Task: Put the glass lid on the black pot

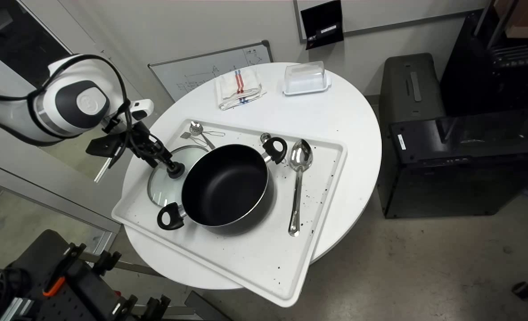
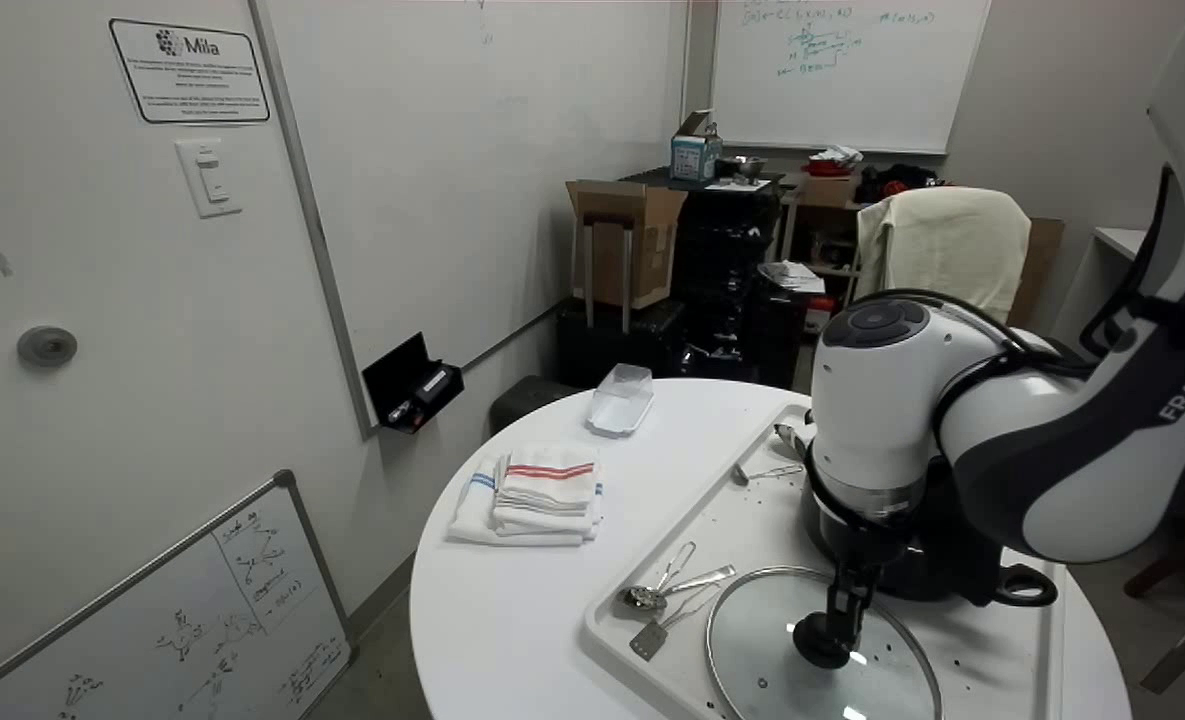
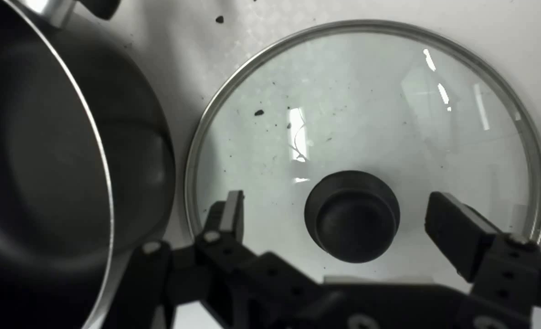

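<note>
While its black fingers (image 3: pixel 455 228) are standing wide apart, the pincer (image 3: pixel 336 212) is straddling the smooth, rounded black knob (image 3: pixel 354 224) of the lid (image 3: pixel 366 137), a gap showing on each side in the wrist view. The lid is lying knob-up on a pale tray (image 1: pixel 264 263), its clear round glass catching bright streaks of light inside a thin metal rim. Just beside it, the round black pot (image 1: pixel 226 185) is sitting upright and open, its smooth dark inside facing up and two looped handles (image 1: pixel 176 216) jutting from opposite sides. It is sharing the tray, whose low raised edge is framing a scatter of dark specks (image 3: pixel 219 19). Near the lid, small metal kitchen tools (image 1: pixel 196 129) are lying, one with a flat square blade (image 2: pixel 649 641); across the pot, a long, shiny metal spoon (image 1: pixel 297 191) is stretching out. Underneath, a smooth white round table (image 1: pixel 357 116) is carrying the tray, folded towels (image 1: pixel 239 89) with red and blue stripes, and a boxy dish (image 1: pixel 306 81) with a see-through cover.
</note>
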`<move>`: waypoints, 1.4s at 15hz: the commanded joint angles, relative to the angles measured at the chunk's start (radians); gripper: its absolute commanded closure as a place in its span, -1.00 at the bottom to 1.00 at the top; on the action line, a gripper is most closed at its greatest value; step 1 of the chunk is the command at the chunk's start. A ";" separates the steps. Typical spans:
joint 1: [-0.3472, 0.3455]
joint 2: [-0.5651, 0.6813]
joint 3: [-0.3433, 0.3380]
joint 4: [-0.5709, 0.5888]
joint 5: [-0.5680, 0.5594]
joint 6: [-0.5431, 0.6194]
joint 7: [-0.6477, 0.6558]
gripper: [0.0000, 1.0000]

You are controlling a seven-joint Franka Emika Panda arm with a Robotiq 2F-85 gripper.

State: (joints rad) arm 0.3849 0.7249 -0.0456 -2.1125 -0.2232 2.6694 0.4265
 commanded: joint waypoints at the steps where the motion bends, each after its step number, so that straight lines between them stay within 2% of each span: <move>1: 0.019 0.082 -0.017 0.088 0.022 0.018 0.003 -1.00; 8: 0.014 0.149 -0.006 0.163 0.060 0.013 -0.004 -1.00; 17: 0.022 0.155 0.000 0.162 0.083 0.012 -0.008 -1.00; 18: 0.023 0.154 0.000 0.161 0.086 0.010 -0.007 -0.50; 19: 0.023 0.153 0.001 0.160 0.089 0.010 -0.007 -0.47; 21: 0.020 0.151 0.005 0.156 0.094 0.008 -0.010 -0.21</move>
State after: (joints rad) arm 0.3995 0.8665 -0.0417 -1.9642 -0.1562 2.6695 0.4264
